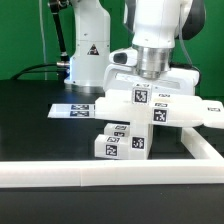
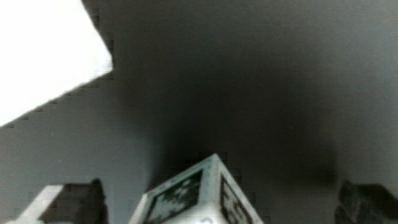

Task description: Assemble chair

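Observation:
The chair (image 1: pixel 130 128) is a cluster of white blocky parts with black-and-white tags, standing on the black table near the front rail. A white bar of it (image 1: pixel 190 110) sticks out toward the exterior view's right. My gripper (image 1: pixel 150 92) is reaching down behind the cluster, its white hand low over the table; its fingertips are hidden there. In the wrist view, my gripper (image 2: pixel 214 205) is open. Its dark fingers (image 2: pixel 64 203) stand wide apart on either side of a tagged white part (image 2: pixel 192 198), with a gap on each side.
The long white L-shaped border rail (image 1: pixel 100 177) runs along the table's front and up the exterior view's right. The marker board (image 1: pixel 75 109) lies flat at the left of the chair. A bright white area (image 2: pixel 45 60) fills one corner of the wrist view.

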